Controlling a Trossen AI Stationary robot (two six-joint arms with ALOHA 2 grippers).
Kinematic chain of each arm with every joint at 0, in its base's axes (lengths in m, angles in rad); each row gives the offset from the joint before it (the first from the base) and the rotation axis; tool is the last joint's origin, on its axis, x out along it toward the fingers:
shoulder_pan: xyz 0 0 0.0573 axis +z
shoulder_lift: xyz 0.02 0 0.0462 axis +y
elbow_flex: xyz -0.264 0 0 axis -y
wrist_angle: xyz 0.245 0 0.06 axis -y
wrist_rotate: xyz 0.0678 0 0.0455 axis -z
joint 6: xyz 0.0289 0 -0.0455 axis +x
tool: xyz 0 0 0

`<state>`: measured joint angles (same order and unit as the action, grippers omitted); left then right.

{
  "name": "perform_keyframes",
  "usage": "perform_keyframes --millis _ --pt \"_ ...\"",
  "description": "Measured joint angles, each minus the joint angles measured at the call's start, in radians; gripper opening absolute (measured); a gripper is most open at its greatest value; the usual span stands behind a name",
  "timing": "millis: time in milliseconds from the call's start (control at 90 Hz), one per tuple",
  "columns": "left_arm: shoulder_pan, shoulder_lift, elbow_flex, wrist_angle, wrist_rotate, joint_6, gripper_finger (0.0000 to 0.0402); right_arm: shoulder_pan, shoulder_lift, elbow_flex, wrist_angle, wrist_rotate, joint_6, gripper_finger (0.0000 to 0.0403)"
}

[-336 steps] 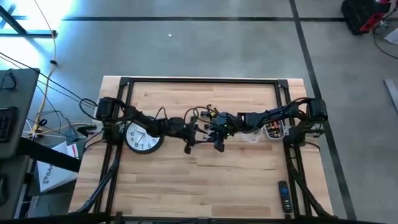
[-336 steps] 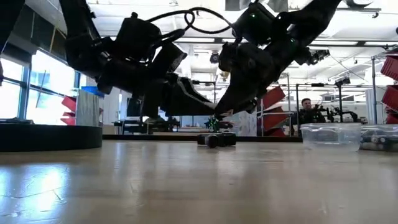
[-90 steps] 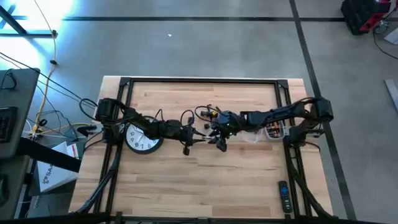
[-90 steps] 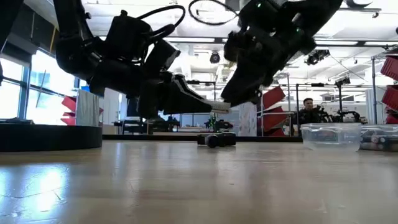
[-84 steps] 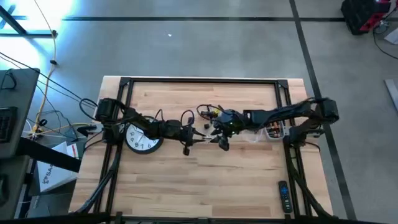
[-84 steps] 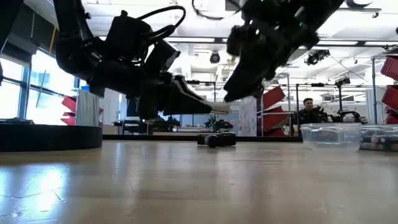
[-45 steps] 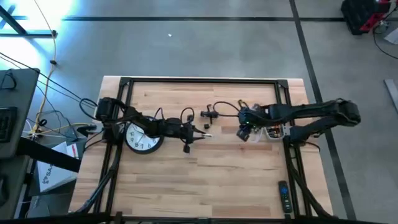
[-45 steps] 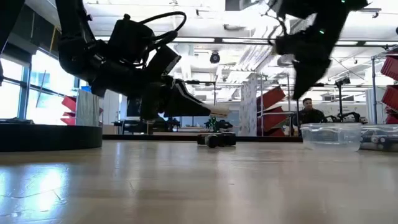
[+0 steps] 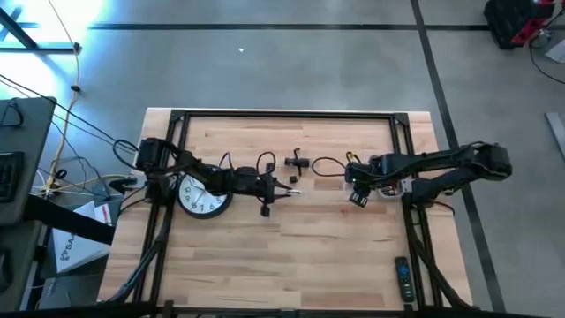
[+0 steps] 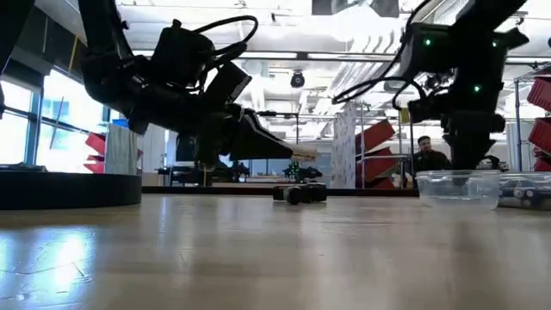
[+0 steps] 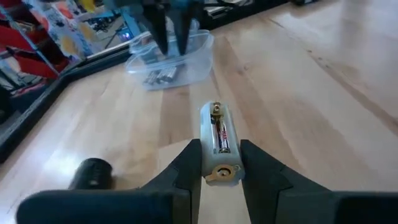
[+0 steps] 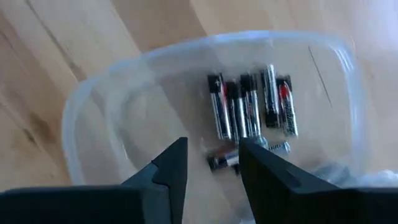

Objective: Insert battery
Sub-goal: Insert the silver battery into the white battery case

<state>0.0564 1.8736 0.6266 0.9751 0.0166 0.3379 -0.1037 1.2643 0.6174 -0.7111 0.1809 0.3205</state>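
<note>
My left gripper (image 11: 219, 163) is shut on a small white battery holder (image 11: 216, 140) with one battery (image 11: 219, 138) lying in its slot, held above the table's middle (image 9: 284, 186). My right gripper (image 12: 213, 154) hangs open, pointing down over a clear plastic tub (image 12: 112, 112) at the table's right (image 9: 388, 186). Several loose batteries (image 12: 249, 109) lie on the tub's bottom. The right fingers stand above them, apart from them. In the low view the right gripper (image 10: 469, 159) sits just above the tub (image 10: 456, 186). My left gripper pinches the white holder between its two fingers, by the two long sides at its near end (image 11: 217, 175). The fingers (image 11: 186, 165) run level and along the holder, which sticks out forward past them. The holder is lifted clear of the table, slot and battery facing up.
A white-faced clock (image 9: 203, 194) lies under the left arm. A small black part (image 9: 297, 162) rests on the table beyond the left gripper, also visible in the low view (image 10: 300, 194). A dark remote (image 9: 403, 276) lies at the near right. A person (image 10: 426, 155) is in the room behind.
My right gripper has drawn away from the left gripper and the holder, swung toward the table's right edge, and now hangs over the clear tub pointing down. My left gripper has kept still with the holder.
</note>
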Motion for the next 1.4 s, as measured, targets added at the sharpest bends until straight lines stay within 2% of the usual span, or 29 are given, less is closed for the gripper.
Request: perform_keyframes --millis 144,333,544,622,944,1400 --pt "0.029 0.0 0.025 0.013 0.006 -0.048 0.0062 -0.015 0.0 -0.051 0.141 0.0 -0.069 0.0083" --pt "0.036 0.0 0.028 -0.006 0.031 -0.059 0.0062 -0.045 0.0 -0.094 0.14 0.018 -0.063 0.0065" --pt "0.035 0.0 0.028 -0.013 0.039 -0.056 0.0062 -0.048 0.001 -0.096 0.145 -0.106 -0.057 0.0051" --pt "0.035 0.0 0.028 -0.013 0.055 -0.056 0.0062 -0.048 0.001 -0.087 0.139 -0.122 -0.056 0.0049" --pt "0.035 0.0 0.028 -0.013 0.061 -0.057 0.0062 -0.048 0.001 -0.043 0.152 -0.074 -0.094 0.0048" --pt "0.035 0.0 0.027 -0.019 0.061 -0.057 0.0062 -0.048 0.004 -0.043 0.175 -0.031 -0.054 0.0048"
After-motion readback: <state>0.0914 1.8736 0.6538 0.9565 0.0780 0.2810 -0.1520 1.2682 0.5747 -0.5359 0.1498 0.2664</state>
